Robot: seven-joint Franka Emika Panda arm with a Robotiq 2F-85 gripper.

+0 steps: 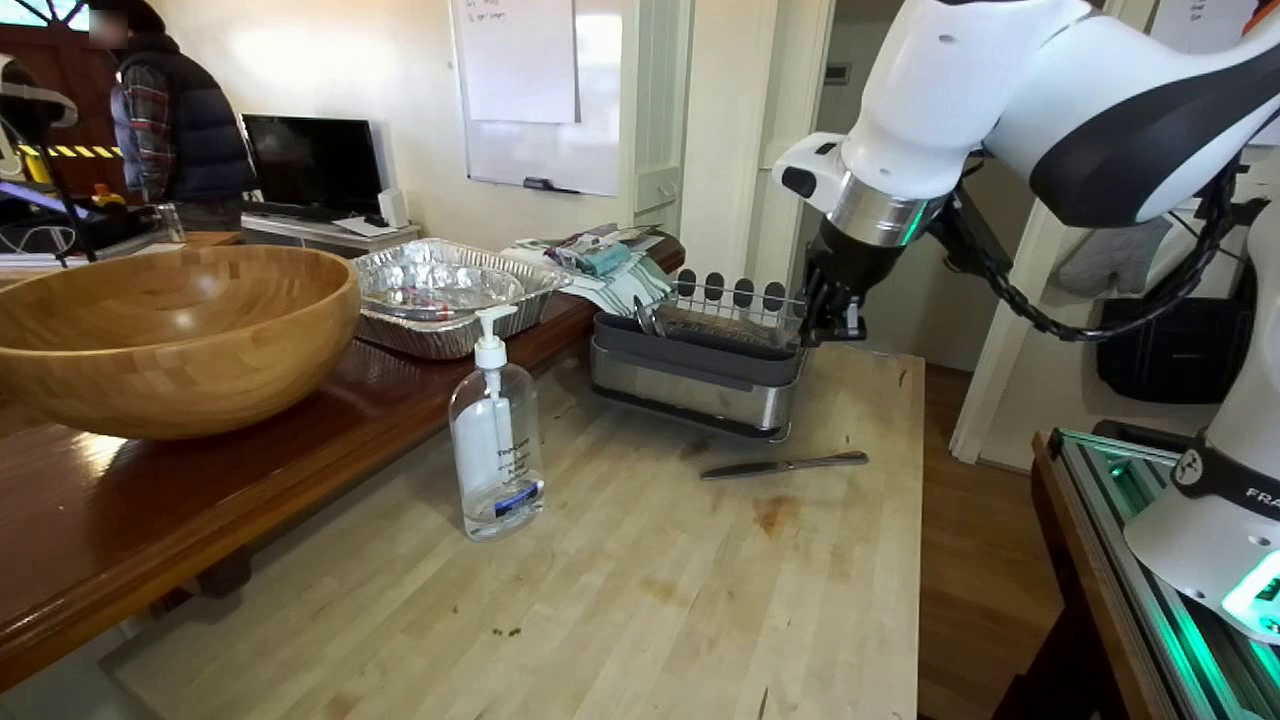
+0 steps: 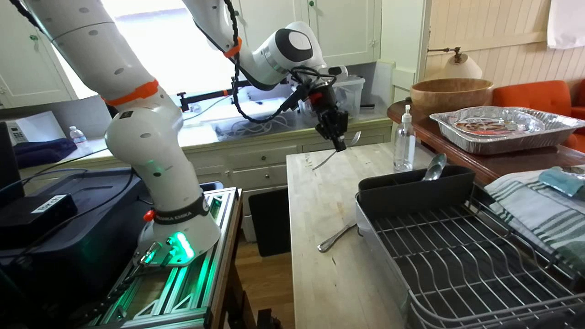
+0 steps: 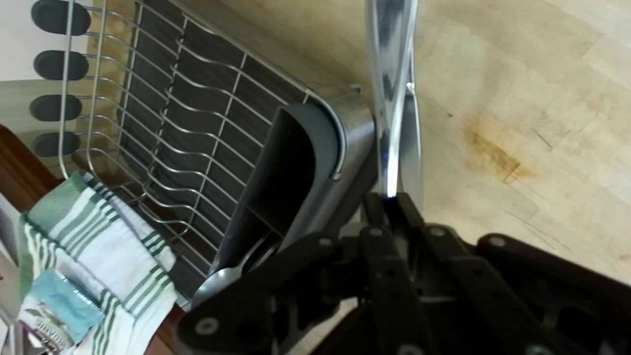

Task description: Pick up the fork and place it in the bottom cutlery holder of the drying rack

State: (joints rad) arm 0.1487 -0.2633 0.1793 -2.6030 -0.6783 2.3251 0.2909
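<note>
The silver fork shows in an exterior view (image 2: 325,160), slanting through my fingertips with its head up and its handle end down. In the wrist view its shiny handle (image 3: 391,84) points away from me; the head is hidden. My gripper (image 2: 339,145) is shut on the fork, above the table, also in the wrist view (image 3: 391,199). The grey drying rack (image 1: 690,390) stands beside it, its wires in the wrist view (image 3: 207,123). Its dark cutlery holder (image 2: 420,194) holds a spoon (image 2: 435,167) in one compartment; the compartment at the rack's corner (image 3: 291,162) looks dark inside.
A knife (image 1: 785,466) lies on the table beside the rack, below the fork in the wrist view (image 3: 411,148). A pump bottle (image 1: 497,460) stands on the table. A wooden bowl (image 1: 180,340), foil tray (image 1: 450,325) and striped towel (image 2: 539,210) are on the brown counter.
</note>
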